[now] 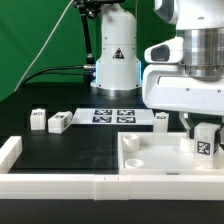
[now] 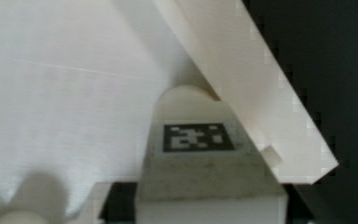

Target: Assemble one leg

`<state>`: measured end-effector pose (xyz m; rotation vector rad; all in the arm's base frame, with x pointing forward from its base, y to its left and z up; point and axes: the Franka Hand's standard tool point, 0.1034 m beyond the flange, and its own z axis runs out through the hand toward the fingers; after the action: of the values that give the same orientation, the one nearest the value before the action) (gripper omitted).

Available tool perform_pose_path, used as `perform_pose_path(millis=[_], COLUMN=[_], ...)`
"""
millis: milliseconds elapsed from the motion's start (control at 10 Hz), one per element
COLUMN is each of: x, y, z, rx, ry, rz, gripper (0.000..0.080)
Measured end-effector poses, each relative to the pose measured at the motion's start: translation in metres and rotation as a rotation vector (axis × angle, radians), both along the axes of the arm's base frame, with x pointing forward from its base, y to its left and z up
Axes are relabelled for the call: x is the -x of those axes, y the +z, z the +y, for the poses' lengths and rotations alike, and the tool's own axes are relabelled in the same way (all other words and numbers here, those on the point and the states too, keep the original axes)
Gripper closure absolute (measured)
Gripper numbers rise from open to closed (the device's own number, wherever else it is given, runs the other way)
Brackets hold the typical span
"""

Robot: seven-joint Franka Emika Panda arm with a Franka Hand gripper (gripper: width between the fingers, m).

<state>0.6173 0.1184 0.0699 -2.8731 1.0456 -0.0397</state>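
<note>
My gripper (image 1: 204,132) is shut on one leg (image 1: 204,148), a small chunky white block with its tag facing outward. It holds the leg upright at the right end of the large white tray-like part (image 1: 150,160), low in a pocket. I cannot tell if the leg touches the floor. In the wrist view the leg (image 2: 197,137) sits between my dark fingers (image 2: 126,200), close to the tray's raised rim (image 2: 229,60). Three more legs are on the black table: two at the exterior view's left (image 1: 38,119) (image 1: 58,123) and one behind the tray (image 1: 160,118).
The marker board (image 1: 108,116) lies flat at the back middle, in front of the arm's white base (image 1: 115,60). A low white wall runs along the table's front (image 1: 70,184) and left side (image 1: 9,150).
</note>
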Motion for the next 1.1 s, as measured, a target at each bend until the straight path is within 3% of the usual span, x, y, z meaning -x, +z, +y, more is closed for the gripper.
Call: perform_pose_path(millis=[300, 600, 700, 800, 1100], x=[0.0006, 0.0004, 0.0010, 0.0005, -0.0015], y=[0.0000, -0.0005, -0.0014, -0.0007, 0.0005], z=[0.0017, 0.0019, 0.0025, 0.0026, 0.0012], rx=[-0.010, -0.013, -0.013, -0.004, 0.018], ry=[-0.352, -0.320, -0.291, -0.151, 0.265], rz=[0.023, 0.020, 0.018, 0.009, -0.022], gripper=[0.0509, 0.0507, 0.0317, 0.0188, 0.0152])
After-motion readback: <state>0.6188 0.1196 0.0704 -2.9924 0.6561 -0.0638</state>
